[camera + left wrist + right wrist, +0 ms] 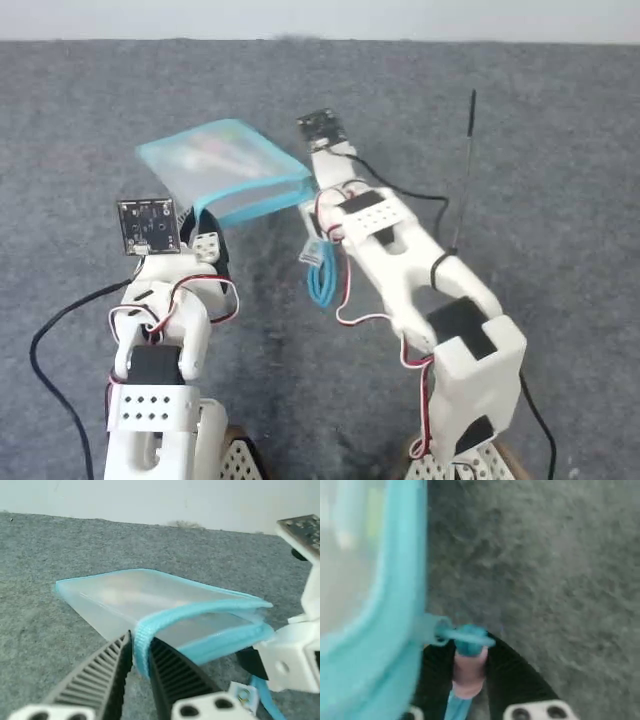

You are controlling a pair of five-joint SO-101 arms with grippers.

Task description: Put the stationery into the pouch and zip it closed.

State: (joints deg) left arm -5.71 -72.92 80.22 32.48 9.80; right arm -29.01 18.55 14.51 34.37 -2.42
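1. Toward the surface's [520, 150] far edge, the pouch [225, 170] sits between both claws.
2. There the left claw [140, 647] clamps its blue zip edge [200, 611].
3. At one corner the right claw [470, 667] pinches the zip pull [466, 637].

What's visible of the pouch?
The pouch is flat translucent plastic with turquoise edging and a turquoise zip band along the end nearest the arms. Faint coloured shapes show through. The mouth gapes, not yet zipped. Its far end rests on grey carpet; the near end looks raised. The left gripper pinches the band at one end; the right gripper is shut on the zip pull at the other.
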